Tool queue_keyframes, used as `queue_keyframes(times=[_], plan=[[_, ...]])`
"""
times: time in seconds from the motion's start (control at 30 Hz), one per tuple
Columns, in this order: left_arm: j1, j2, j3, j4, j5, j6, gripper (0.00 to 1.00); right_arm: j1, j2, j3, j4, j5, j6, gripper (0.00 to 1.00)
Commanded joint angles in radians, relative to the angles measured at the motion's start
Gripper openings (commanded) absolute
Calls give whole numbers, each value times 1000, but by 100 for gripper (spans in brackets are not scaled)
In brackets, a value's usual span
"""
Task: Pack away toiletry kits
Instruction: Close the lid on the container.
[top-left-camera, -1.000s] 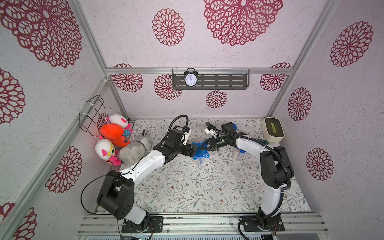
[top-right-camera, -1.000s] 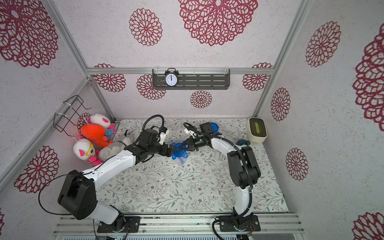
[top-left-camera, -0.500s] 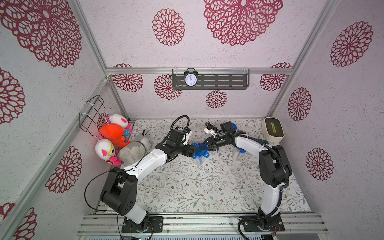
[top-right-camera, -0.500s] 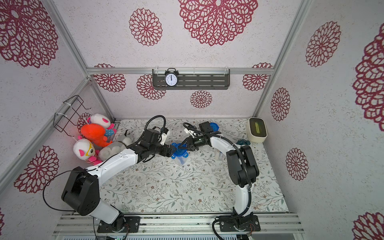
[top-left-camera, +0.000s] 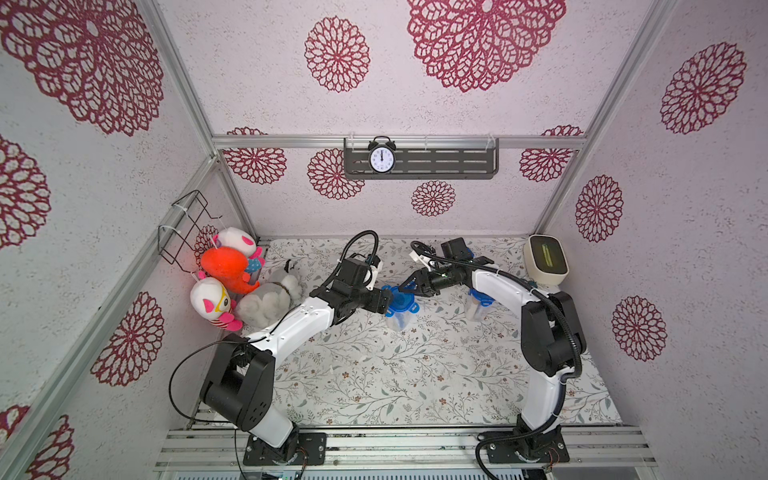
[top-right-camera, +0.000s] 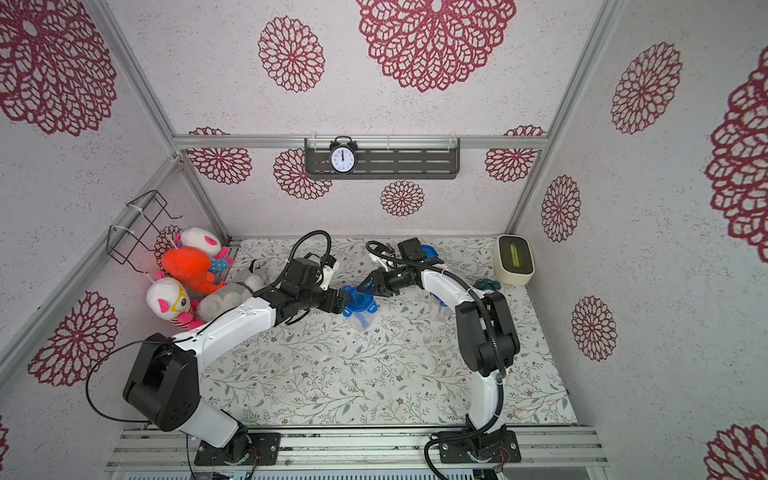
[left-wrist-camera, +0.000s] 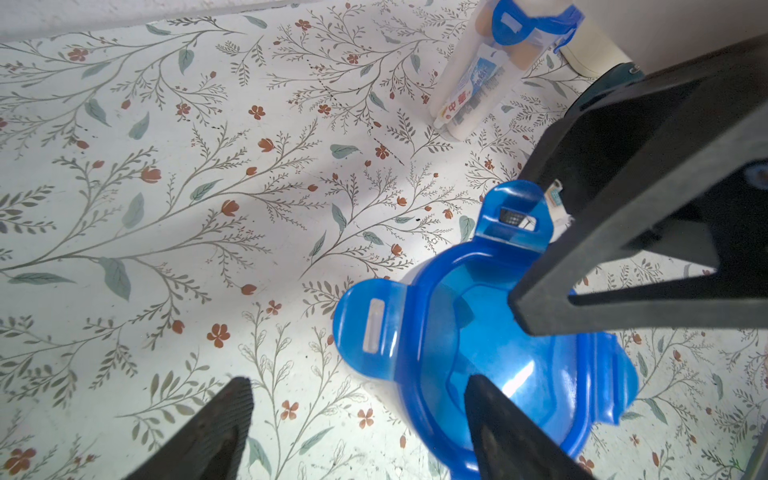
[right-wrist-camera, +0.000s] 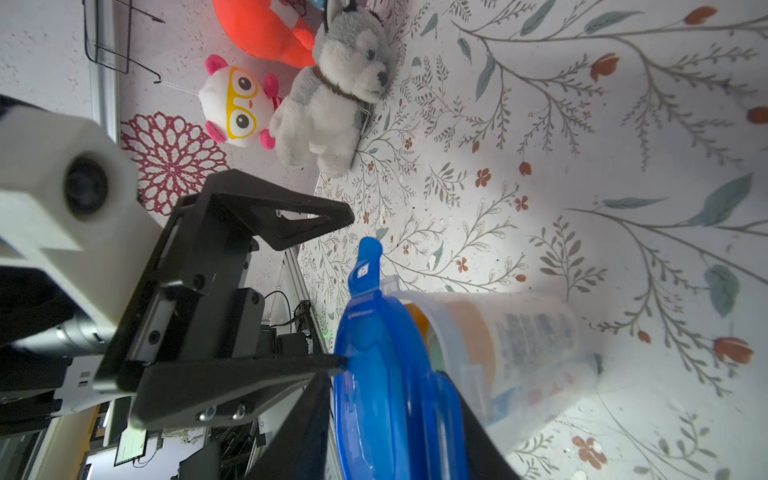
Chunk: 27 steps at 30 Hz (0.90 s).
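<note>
Left wrist view: clear plastic jar with blue four-tab lid (left-wrist-camera: 449, 324) stands upright mid-counter (left-wrist-camera: 166, 166), arms on opposite sides. Left gripper (left-wrist-camera: 359, 380) spread wide, one finger over lid. Right gripper (right-wrist-camera: 390, 386) flanks lid edge, can't tell if pinching.

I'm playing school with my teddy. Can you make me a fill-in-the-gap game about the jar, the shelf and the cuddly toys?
1. The jar in the middle has a ___ lid.
2. The shelf holds one round ___.
3. The white toy with pink ears wears yellow ___.

Missing words: blue, clock, glasses.
</note>
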Motion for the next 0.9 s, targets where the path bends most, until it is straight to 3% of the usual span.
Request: queue_keyframes(times=[0.0, 0.33, 0.47, 0.53, 0.67, 0.7, 0.87], plan=[[8, 48, -4, -103, -42, 23, 83, -9, -75, 22, -44, 111, -50, 43], [11, 67, 13, -109, -34, 25, 83, -8, -167, 8, -44, 284, -57, 49], [10, 74, 23, -111, -20, 26, 83, -2, -246, -24, -44, 484, -55, 51], [11, 75, 33, -117, -13, 32, 83, 20, -301, -61, -29, 620, -90, 58], [10, 48, 57, -104, -10, 42, 83, 55, -428, -214, 121, 772, -153, 77], [10, 36, 64, -88, -2, 40, 83, 65, -453, -251, 152, 805, -168, 97], [11, -16, 80, 0, 54, 30, 88, 89, -528, -362, 233, 857, -185, 99]])
